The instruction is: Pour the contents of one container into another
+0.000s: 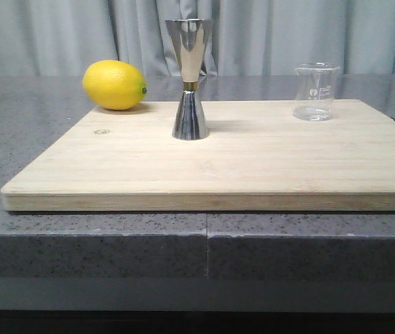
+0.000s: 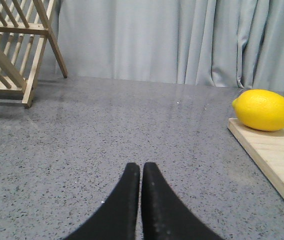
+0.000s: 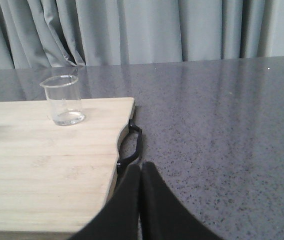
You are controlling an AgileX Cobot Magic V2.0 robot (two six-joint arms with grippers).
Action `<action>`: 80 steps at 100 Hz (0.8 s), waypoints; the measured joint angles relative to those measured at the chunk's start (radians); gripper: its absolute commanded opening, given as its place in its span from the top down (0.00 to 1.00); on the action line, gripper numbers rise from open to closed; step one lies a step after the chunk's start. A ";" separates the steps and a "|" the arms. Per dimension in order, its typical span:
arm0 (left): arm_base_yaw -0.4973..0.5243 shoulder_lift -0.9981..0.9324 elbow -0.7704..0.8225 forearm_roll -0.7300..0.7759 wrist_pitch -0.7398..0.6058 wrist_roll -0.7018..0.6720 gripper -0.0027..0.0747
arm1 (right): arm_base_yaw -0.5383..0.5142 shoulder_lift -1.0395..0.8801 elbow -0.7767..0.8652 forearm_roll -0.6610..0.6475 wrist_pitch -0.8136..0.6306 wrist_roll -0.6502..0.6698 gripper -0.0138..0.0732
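Front: jigger (image 1: 189, 78) upright mid-board (image 1: 253, 174), beaker (image 1: 315, 92) upright at far right corner, contents unclear, lemon (image 1: 114, 85) far left. Left wrist: left gripper (image 2: 140, 172) pinched closed, empty, over counter (image 2: 106, 135). Right wrist: right gripper (image 3: 140, 172) closed, empty, beside board's black handle (image 3: 131, 145).

Grey curtains (image 1: 58, 35), speckled countertop (image 1: 30, 125), perhaps stone

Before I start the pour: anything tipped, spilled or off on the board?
Nothing stands out. The beaker and jigger stand upright and apart on the cutting board, with no spill visible; the lemon rests at its back corner.
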 measured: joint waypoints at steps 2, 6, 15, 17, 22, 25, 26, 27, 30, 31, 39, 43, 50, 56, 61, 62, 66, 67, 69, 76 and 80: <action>0.000 0.000 0.000 0.000 0.000 0.000 0.99 | 0.000 -0.002 0.006 0.000 -0.001 0.000 0.92; 0.000 0.000 0.000 0.000 0.000 0.000 0.99 | 0.000 -0.005 0.017 0.000 -0.001 0.001 0.92; 0.000 0.000 0.000 0.000 0.000 0.002 0.99 | 0.000 -0.007 0.031 0.000 -0.003 0.001 0.92; 0.000 0.000 0.000 0.000 0.000 0.002 0.99 | 0.000 -0.007 0.031 0.000 -0.003 0.001 0.92; 0.000 0.000 0.000 0.000 0.000 0.002 0.99 | 0.000 -0.007 0.031 0.000 -0.019 0.001 0.92; 0.000 0.000 0.000 0.000 0.000 0.002 0.99 | 0.000 -0.007 0.031 0.000 -0.025 0.001 0.92; 0.000 0.000 0.000 0.000 0.000 0.002 0.99 | 0.000 -0.007 0.031 0.000 -0.025 0.001 0.92; 0.000 0.000 0.000 0.000 0.000 0.002 0.99 | 0.000 -0.007 0.031 0.000 -0.025 0.001 0.92; 0.000 0.000 0.000 0.000 0.000 0.002 0.99 | 0.000 -0.007 0.031 0.002 -0.025 0.001 0.92; 0.000 0.000 0.000 0.000 0.000 0.002 0.99 | 0.000 -0.007 0.031 0.002 -0.025 0.001 0.92; 0.000 0.000 0.000 0.000 0.000 0.002 0.99 | 0.000 -0.007 0.031 0.002 -0.021 0.001 0.92; 0.000 0.000 0.000 0.000 0.000 0.002 0.99 | 0.000 -0.007 0.031 0.002 -0.021 0.004 0.92; 0.000 0.000 0.000 0.000 0.000 0.002 0.99 | 0.000 -0.007 0.031 0.002 -0.021 0.004 0.92; 0.000 0.000 0.000 0.000 0.000 0.002 0.99 | 0.000 -0.007 0.031 0.002 -0.021 0.004 0.92; 0.000 0.000 0.000 0.000 0.000 0.002 0.99 | 0.000 -0.007 0.031 0.002 -0.019 0.004 0.92; 0.000 0.000 0.000 0.000 0.000 0.002 0.99 | 0.000 -0.007 0.031 0.002 -0.019 0.004 0.92; 0.000 0.000 0.000 0.000 0.000 0.002 0.99 | 0.000 -0.007 0.031 0.002 -0.019 0.004 0.92; 0.000 0.000 0.000 0.000 0.000 0.002 0.99 | 0.000 -0.007 0.031 0.002 -0.019 0.004 0.92; 0.000 0.000 0.000 0.000 0.000 0.002 0.99 | 0.000 -0.007 0.031 0.002 -0.019 0.004 0.92; 0.000 0.000 0.000 0.000 0.000 0.002 0.99 | 0.000 -0.007 0.031 0.002 -0.019 0.004 0.92; 0.000 0.000 0.000 0.000 0.000 0.002 0.99 | 0.000 -0.007 0.031 0.002 -0.019 0.004 0.92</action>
